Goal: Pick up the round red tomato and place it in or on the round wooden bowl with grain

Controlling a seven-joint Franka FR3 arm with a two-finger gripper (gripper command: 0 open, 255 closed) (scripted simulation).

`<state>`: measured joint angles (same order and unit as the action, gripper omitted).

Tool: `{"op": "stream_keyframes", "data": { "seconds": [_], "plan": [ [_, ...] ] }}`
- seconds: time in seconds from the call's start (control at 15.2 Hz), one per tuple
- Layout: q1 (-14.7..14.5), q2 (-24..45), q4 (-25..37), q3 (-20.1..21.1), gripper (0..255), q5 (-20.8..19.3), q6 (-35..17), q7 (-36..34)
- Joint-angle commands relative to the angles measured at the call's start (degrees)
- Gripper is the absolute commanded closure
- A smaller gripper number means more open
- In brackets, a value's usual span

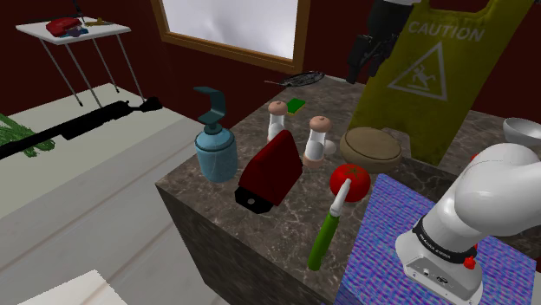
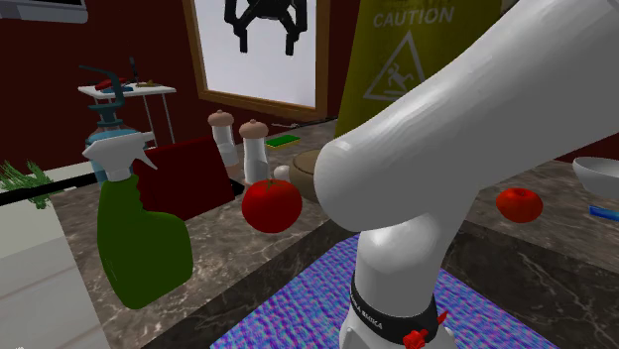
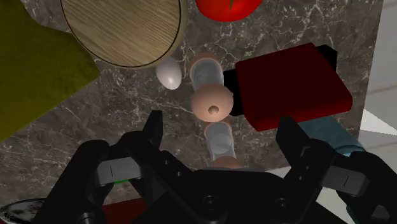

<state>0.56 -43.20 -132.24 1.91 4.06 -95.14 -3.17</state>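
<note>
The round red tomato (image 1: 349, 180) lies on the dark marble counter, just in front of the round wooden bowl (image 1: 371, 147) in the shoulder view. In the second exterior view the tomato (image 2: 272, 205) sits near the counter edge and the bowl (image 2: 309, 174) is half hidden behind my arm. My black gripper (image 1: 364, 56) hangs open high above the counter's far side, holding nothing. The wrist view looks down past the gripper (image 3: 219, 127) at the bowl (image 3: 124, 28) and the tomato (image 3: 229, 6), both well beyond the fingers.
Two pepper shakers (image 1: 319, 139), a dark red box (image 1: 270, 171), a blue soap dispenser (image 1: 214, 143), a green spray bottle (image 1: 329, 227) and a small white egg (image 3: 169, 72) crowd the counter. A yellow caution sign (image 1: 438, 69) stands behind the bowl. A second tomato (image 2: 519, 204) and a white bowl (image 1: 523, 132) sit apart.
</note>
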Motion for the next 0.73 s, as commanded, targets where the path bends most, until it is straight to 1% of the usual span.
{"op": "stream_keyframes", "data": {
  "seconds": [0.0, 0.66],
  "plan": [
    [0.0, 0.0, 0.0, 0.0, 0, 0.0, 0.0, 0.0],
    [-6.42, -1.83, -15.92, 3.57, 0, -0.96, -5.16, 8.57]
  ]
}}
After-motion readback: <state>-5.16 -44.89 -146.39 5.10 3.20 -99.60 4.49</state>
